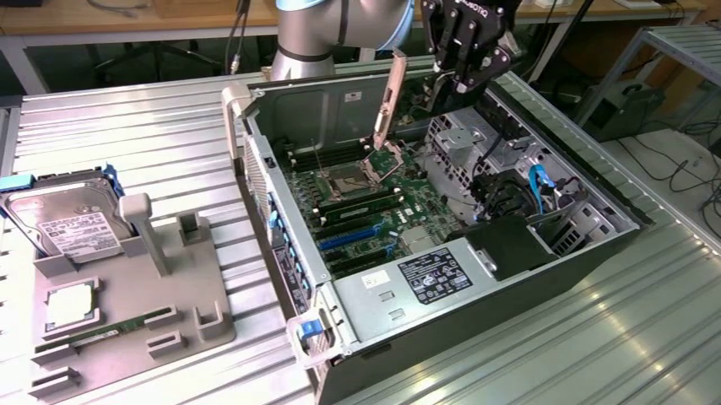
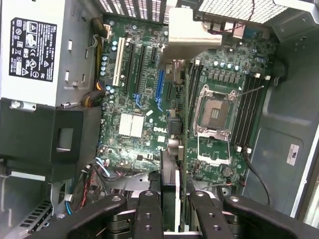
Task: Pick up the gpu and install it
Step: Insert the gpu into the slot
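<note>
My gripper (image 1: 448, 84) is shut on the gpu (image 1: 390, 101), a thin dark card held upright on edge with its long silver bracket toward the exterior view's left. It hangs over the open computer case (image 1: 631, 215), above the motherboard (image 1: 360, 194) near the CPU socket (image 1: 347, 179). In the wrist view the gpu (image 2: 170, 164) runs edge-on away from my black fingers (image 2: 149, 214), and its bracket (image 2: 192, 30) is at the far end. To the left of it lie the blue expansion slot (image 2: 160, 84) and the white slot (image 2: 119, 69).
The power supply (image 1: 434, 274) with its label fills the case's near corner. Drive bays and blue cables (image 1: 541, 181) crowd the exterior view's right side. A grey fixture (image 1: 124, 321) outside the case holds a hard drive (image 1: 67, 219), a RAM stick (image 1: 107, 333) and a CPU (image 1: 67, 308).
</note>
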Controlling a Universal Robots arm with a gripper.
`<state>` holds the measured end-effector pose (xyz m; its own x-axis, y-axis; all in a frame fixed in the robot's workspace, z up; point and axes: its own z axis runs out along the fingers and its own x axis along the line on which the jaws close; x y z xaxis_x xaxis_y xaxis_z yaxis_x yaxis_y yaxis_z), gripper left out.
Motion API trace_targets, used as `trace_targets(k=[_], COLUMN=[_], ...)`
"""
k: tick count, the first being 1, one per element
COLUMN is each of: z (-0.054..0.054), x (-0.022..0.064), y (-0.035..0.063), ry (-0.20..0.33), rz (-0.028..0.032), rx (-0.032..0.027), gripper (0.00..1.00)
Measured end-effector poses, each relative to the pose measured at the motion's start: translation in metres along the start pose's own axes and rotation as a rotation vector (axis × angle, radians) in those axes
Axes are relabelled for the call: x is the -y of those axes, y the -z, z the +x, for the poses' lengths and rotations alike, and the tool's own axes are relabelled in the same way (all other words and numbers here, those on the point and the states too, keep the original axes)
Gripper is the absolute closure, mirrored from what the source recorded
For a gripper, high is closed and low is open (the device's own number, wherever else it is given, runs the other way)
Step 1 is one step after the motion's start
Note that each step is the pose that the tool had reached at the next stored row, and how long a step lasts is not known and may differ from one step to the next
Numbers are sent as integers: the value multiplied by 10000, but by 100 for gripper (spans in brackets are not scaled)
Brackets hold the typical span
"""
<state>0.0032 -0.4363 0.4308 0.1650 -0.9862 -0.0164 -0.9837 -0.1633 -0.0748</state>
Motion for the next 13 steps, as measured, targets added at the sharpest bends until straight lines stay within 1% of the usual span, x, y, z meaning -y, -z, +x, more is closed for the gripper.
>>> trace_targets(k=[2, 3, 5, 9, 10, 13], z=[0, -5, -10, -32, -34, -33], x=[-8, -44, -86, -234, -250, -253], y=[-13, -47, -101, -190, -213, -249], ry=[-9, -31, -84, -173, -270, -593], rz=[0, 0, 1, 3, 4, 10], rx=[0, -3, -7, -13, -20, -45], gripper=[73, 73, 73, 73, 73, 73])
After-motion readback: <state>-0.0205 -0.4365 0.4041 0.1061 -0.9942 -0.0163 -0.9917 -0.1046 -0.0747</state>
